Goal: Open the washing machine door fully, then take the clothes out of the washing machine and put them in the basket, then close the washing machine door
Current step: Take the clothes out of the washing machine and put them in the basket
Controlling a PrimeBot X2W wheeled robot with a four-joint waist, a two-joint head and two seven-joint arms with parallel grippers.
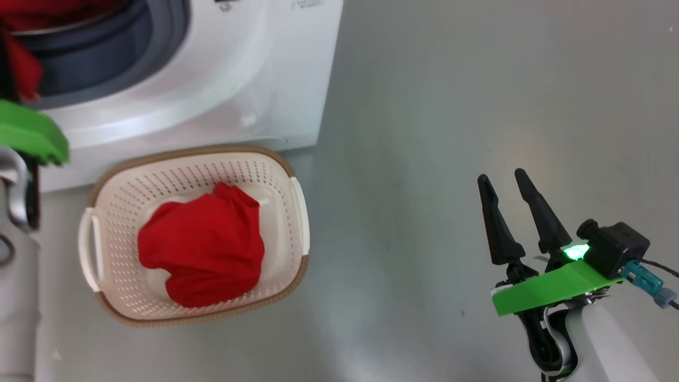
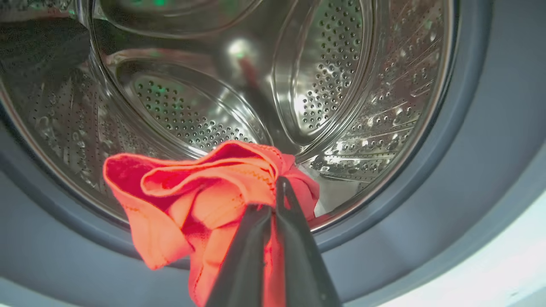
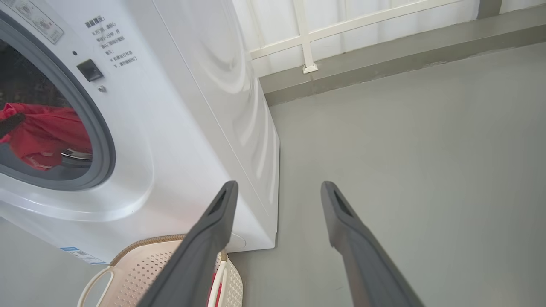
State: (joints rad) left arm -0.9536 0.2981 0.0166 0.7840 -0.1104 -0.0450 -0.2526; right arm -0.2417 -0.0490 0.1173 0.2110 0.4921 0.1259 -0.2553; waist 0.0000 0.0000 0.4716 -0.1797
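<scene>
White and boxy, the washing machine (image 1: 223, 79) takes the 11 o'clock corner of the head view, its mouth open and the steel perforated drum (image 2: 192, 106) bare apart from one piece of laundry. On the grey floor (image 1: 451, 106) directly in front of the machine, at 8 o'clock in the head view, stands the cream basket (image 1: 196, 156). One red garment (image 1: 204, 249) is already heaped in its middle. A second red garment (image 2: 200, 187) hangs at 6 o'clock of the drum mouth, draped towards the grey-blue rubber seal (image 2: 426, 221). The left hand (image 2: 271, 200) is clenched on a bunched fold near its right edge. The step in hand looks like drawing this piece out. The pinch takes only a small gather of cloth, so the pull should be slow and steady, first lifting a little so the loose tail clears the seal lip rather than dragging across it. Then the hand should come straight back out of the mouth. Once the cloth hangs free, lower it over the basket's centre, on top of the first garment, and let go only when most of it is inside the rim. The right hand (image 1: 501, 176), fingers spread wide and holding nothing, sits at 4 o'clock, well apart from the basket, and can stay there.
</scene>
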